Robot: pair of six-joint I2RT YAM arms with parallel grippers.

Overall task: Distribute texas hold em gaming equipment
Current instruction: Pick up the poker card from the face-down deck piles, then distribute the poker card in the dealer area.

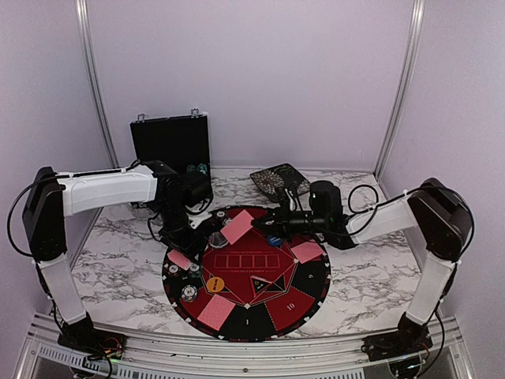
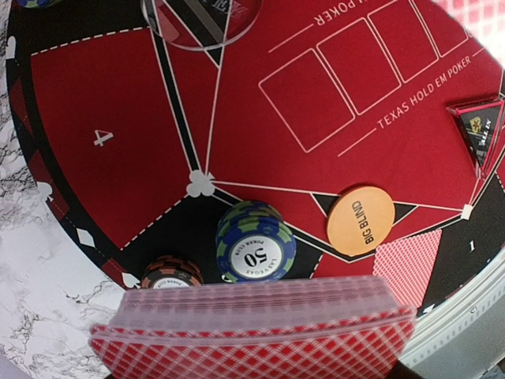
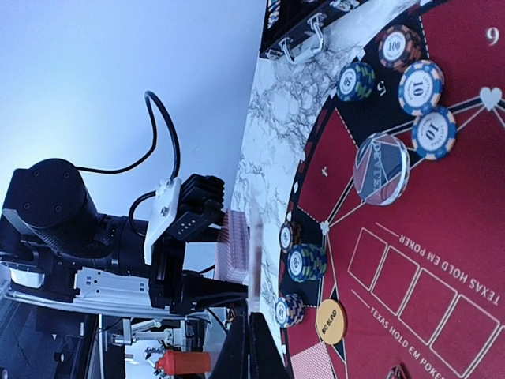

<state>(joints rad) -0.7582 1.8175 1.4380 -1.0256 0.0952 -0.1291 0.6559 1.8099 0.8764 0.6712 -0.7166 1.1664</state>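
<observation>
At the left of the mat (image 1: 272,280), the left gripper (image 3: 227,249) stands part-open, clamped around the deck (image 2: 252,339), held up as the supply. Just right, the right gripper (image 3: 252,343), pinched fully shut, grips one card (image 1: 239,227), likely bound for an undealt seat. Beneath, chip stacks (image 2: 256,245) and the clear disc (image 2: 201,24) crowd the mat.

top external: high overhead from the near side, looking down, far, whole mat (image 1: 272,312) | left wrist: close over mat, card deck (image 2: 252,335) along bottom edge | right wrist: low, sideways, card (image 3: 256,253) edge-on at centre | shared by all: orange disc (image 2: 360,219)
</observation>
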